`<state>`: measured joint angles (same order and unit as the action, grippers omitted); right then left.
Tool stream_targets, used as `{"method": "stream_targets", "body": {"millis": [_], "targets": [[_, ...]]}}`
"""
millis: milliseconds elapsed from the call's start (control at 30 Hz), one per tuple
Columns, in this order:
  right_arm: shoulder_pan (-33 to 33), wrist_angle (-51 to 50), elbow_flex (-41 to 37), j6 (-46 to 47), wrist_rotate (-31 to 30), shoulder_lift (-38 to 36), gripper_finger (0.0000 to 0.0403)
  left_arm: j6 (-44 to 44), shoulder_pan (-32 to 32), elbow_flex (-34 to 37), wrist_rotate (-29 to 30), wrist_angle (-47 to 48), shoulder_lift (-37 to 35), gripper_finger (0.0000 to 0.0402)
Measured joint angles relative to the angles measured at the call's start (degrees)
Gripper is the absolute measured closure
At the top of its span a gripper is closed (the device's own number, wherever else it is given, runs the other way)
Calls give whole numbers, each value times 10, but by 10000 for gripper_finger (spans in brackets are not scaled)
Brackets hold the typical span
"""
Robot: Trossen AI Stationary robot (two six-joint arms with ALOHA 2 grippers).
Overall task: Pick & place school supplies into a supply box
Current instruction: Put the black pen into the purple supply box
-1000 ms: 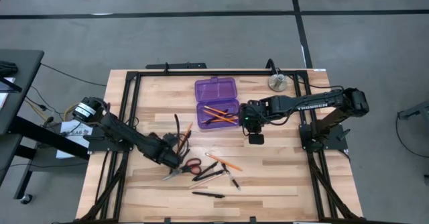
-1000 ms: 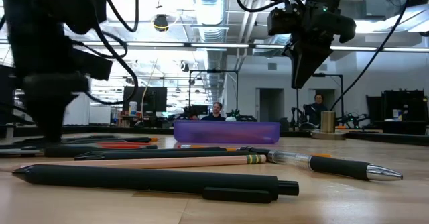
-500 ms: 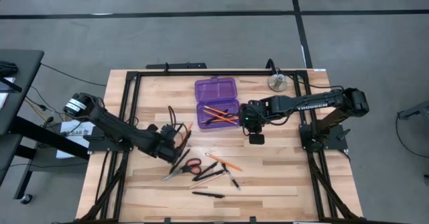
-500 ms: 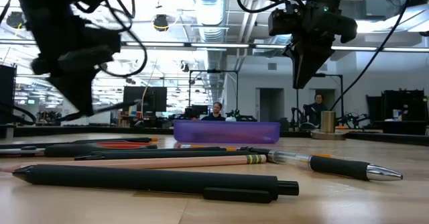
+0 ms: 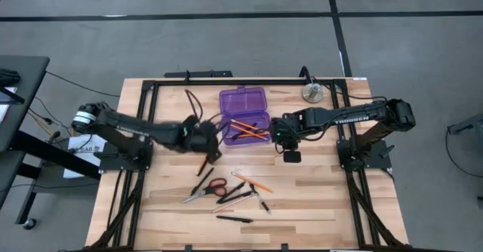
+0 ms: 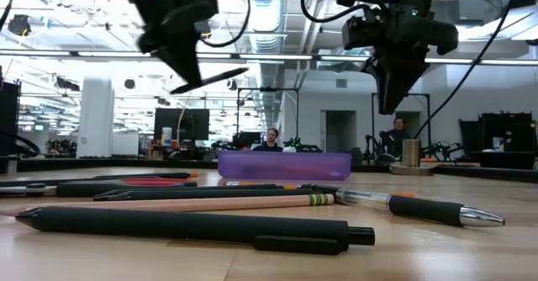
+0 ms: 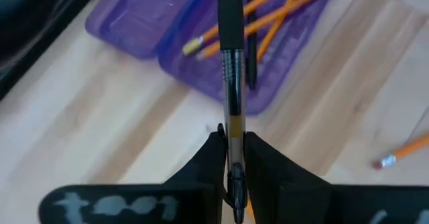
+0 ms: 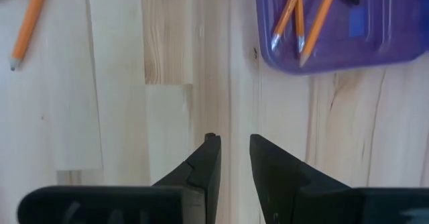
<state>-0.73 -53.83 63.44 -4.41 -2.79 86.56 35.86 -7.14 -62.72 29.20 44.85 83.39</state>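
The left gripper [image 7: 232, 158] was clamped on a black pen [image 7: 230, 56], hanging above the desk just off the supply box [image 5: 244, 115] near the far edge. Held only by its tail, the pen could swivel and miss the tray. The right gripper [image 8: 233, 158], slightly parted, held nothing beside the box.

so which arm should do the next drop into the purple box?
Left, likely. The left tool is shut on a black pen, raised beside the purple box and pointing over it. The right tool hangs empty on the box's other side.
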Motion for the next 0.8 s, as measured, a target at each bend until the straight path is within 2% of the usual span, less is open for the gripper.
{"method": "stream_targets", "body": {"millis": [167,367,600,800], "targets": [[0,-33,0,14,0,0,327,-103,79,-30,-59,-33,24,379],[0,-66,0,14,0,0,327,-235,147,-84,-109,-60,104,379],[0,-85,0,26,0,0,327,-370,183,-156,-129,-59,193,379],[0,-90,0,37,0,0,327,-422,192,-177,-178,-54,228,375]]}}
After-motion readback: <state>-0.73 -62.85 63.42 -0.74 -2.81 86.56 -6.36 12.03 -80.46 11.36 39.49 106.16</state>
